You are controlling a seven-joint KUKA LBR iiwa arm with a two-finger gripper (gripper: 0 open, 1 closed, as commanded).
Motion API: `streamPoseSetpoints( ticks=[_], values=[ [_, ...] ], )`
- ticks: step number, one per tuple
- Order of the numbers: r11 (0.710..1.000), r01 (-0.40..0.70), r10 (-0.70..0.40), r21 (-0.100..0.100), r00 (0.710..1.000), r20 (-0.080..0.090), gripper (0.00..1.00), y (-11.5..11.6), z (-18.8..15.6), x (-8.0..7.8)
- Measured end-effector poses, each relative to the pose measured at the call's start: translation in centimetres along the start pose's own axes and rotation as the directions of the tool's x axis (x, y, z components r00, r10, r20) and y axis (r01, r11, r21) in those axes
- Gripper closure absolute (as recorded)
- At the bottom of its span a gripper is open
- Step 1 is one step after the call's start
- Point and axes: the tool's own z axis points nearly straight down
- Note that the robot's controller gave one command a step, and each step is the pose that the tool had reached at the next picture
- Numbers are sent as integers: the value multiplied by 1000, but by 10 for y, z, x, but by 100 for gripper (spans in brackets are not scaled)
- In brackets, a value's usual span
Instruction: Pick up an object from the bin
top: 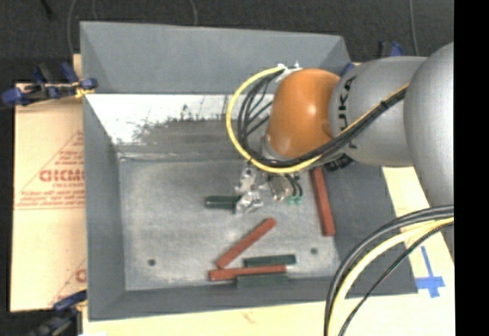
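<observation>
Gripper (250,195), low at bin (164,239) centre, at right end of dark green stick (220,202), likely chosen as lying apart from red sticks (246,243); whether pincer is spread or pinching: cannot tell.

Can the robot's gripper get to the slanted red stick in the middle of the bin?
Probably yes. The slanted red stick lies uncovered, close to the gripper, with nothing lying between them.
</observation>
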Motion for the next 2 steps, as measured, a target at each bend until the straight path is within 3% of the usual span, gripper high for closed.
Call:
streamPoseSetpoints(
  ticks=[1,2],
  values=[
    [1000,-1,1,0,1000,0,100,0,0,0],
    [1000,-6,6,7,1000,5,100,7,-133,-11]
  ],
)
